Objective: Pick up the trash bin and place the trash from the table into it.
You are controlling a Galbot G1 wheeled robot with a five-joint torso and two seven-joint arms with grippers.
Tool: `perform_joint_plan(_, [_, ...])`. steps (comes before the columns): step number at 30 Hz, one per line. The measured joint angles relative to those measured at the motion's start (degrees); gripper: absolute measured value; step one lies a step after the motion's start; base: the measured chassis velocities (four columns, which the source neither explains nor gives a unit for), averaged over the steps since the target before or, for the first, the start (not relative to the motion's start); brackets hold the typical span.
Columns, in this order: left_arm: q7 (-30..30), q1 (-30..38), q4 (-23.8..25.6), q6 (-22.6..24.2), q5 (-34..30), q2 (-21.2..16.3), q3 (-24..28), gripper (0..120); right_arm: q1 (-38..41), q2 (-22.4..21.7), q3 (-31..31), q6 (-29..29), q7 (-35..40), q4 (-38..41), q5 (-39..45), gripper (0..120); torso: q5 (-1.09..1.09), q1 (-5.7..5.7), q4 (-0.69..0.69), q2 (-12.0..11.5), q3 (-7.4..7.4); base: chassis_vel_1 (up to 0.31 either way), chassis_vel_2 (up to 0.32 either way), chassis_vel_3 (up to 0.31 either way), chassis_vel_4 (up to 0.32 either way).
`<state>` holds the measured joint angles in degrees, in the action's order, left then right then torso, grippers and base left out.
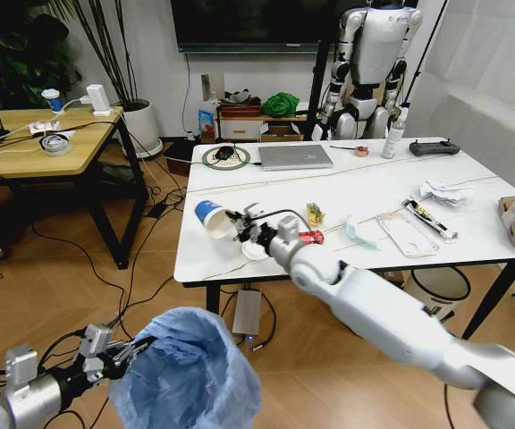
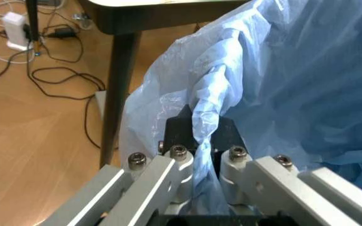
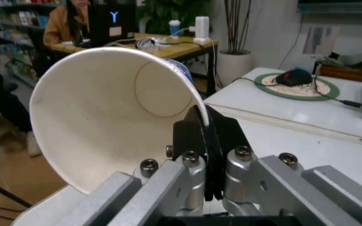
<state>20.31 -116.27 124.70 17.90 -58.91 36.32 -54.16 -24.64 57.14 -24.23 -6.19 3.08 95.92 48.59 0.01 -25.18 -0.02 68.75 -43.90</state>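
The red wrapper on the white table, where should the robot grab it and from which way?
Probably from straight above. The small red wrapper lies flat on the glossy white table, so pinching across its narrow width suits it. The right gripper is shut on the blue-banded white paper cup; the left gripper holds the blue-bagged trash bin.

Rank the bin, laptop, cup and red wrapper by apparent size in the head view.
1. Bin, though it sits nearest the camera, which inflates it.
2. Laptop.
3. Cup.
4. Red wrapper.
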Motion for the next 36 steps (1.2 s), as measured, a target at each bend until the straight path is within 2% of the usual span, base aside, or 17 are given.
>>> perform_joint_plan(1, [0.0,0.0,0.0,0.0,0.0,0.0,0.0,0,0.0,0.0,0.0,0.0,0.0,0.0,0.0,0,0.0,0.0,0.0,0.0,0.0,0.0,0.0,0.0,0.0])
perform_joint_plan(7, [-2.3,1.2,0.0,0.7,-2.7,-2.6,1.6,0,-2.1,-7.0,1.9,5.0,-6.2,8.1,5.0,0,-0.01,0.0,0.01,0.0,0.0,0.0,0.0,0.0,0.0])
perform_joint_plan(10, [-2.8,1.7,-0.4,0.8,-3.4,-3.1,1.9,0,-2.3,-7.8,2.0,6.2,-8.1,9.2,5.4,0,-0.02,0.01,0.01,0.0,0.01,0.0,0.0,0.0,0.0])
perform_joint_plan(13, [-3.5,2.3,-0.5,1.1,-4.5,-3.3,2.1,0,-2.5,-8.7,1.8,8.5,-13.2,11.1,7.2,0,-0.02,0.0,0.02,0.0,0.0,0.0,0.0,0.0,0.0])
perform_joint_plan(20, [-4.2,2.4,-0.2,1.2,-5.3,-2.6,1.8,0,-2.2,-7.8,-1.8,12.2,-21.2,11.9,7.5,0,-0.01,0.01,0.02,0.0,0.0,0.0,0.0,0.0,0.0])
perform_joint_plan(29, [-4.3,2.0,0.5,1.2,-5.5,-1.8,1.1,0,-2.2,-6.9,-5.7,13.5,-26.8,12.2,6.9,0,-0.02,0.01,0.03,0.0,0.0,0.0,0.0,0.0,0.0])
perform_joint_plan(34, [-4.3,1.2,1.5,1.3,-5.3,-0.7,0.3,0,-2.8,-6.8,-7.7,14.2,-38.0,11.9,4.6,0,-0.01,0.01,0.03,0.0,0.0,0.0,0.0,0.0,0.0])
perform_joint_plan(36, [-4.3,1.0,1.6,1.3,-5.2,-0.5,0.2,0,-3.0,-7.1,-7.3,14.2,-39.4,11.8,4.2,0,-0.01,0.01,0.02,0.0,0.0,0.0,0.0,0.0,0.0])
